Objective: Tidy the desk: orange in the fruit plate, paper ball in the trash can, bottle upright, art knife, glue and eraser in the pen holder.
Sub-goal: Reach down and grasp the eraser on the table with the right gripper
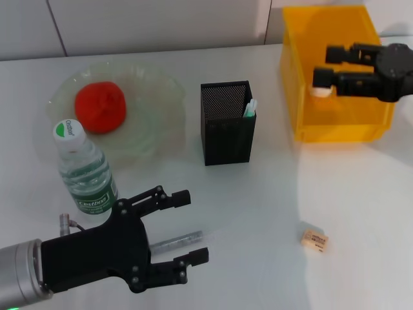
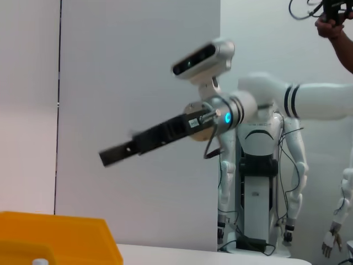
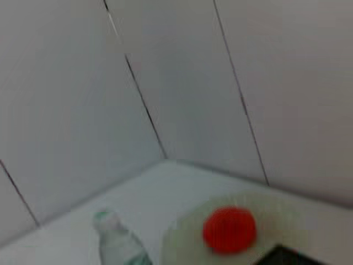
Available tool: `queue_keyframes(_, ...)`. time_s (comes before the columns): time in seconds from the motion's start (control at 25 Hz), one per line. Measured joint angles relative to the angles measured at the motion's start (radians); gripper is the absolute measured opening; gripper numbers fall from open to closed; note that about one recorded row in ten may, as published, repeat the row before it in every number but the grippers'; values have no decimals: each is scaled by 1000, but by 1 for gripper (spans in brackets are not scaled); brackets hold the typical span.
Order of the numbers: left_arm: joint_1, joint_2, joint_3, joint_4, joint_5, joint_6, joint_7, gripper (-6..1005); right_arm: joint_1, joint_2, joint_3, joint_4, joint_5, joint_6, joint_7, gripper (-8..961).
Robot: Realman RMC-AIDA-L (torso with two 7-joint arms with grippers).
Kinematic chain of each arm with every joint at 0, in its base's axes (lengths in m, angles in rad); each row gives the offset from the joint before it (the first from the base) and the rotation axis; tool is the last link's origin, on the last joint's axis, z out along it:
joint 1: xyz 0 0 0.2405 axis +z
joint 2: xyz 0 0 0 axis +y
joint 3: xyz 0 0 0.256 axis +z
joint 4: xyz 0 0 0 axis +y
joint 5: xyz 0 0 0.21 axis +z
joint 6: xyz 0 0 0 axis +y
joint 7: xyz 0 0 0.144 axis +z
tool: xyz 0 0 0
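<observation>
From the head view, the left gripper (image 1: 184,229) hangs wide open over the art knife (image 1: 175,243) on the desk; next the right gripper should drop to the eraser. The right gripper (image 1: 327,64), open and empty, hangs over the trash can (image 1: 335,126).

The left wrist view shows the trash can's corner.

The right wrist view shows the orange (image 3: 229,229) in the fruit plate (image 3: 182,243).

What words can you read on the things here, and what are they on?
"Cestbon": on the green label of the bottle.
Bottle's white cap: green mark, writing too small to read.
Eraser: reddish print, too small to read.
</observation>
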Motion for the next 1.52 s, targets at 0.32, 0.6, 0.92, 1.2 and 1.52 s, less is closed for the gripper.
queue_keyframes(0.32,11,3,-3,-1,3,-29,0,821,150,-12,-96,-400,-473,-343,435,777)
queue_keyframes(0.6,17,3,-8,-1,3,-40,0,821,212,0,-397,-427,-735,-401,584,776)
queue_keyframes(0.92,27,7,-9,-1,3,-44,0,820,215,4,-549,-356,-755,-336,644,774)
queue_keyframes(1.2,38,11,-22,2,3,-44,0,820,200,8,-695,-305,-786,-250,640,770)
queue_keyframes(1.52,38,11,-23,2,3,-44,0,819,187,10,-790,-262,-810,-179,595,766)
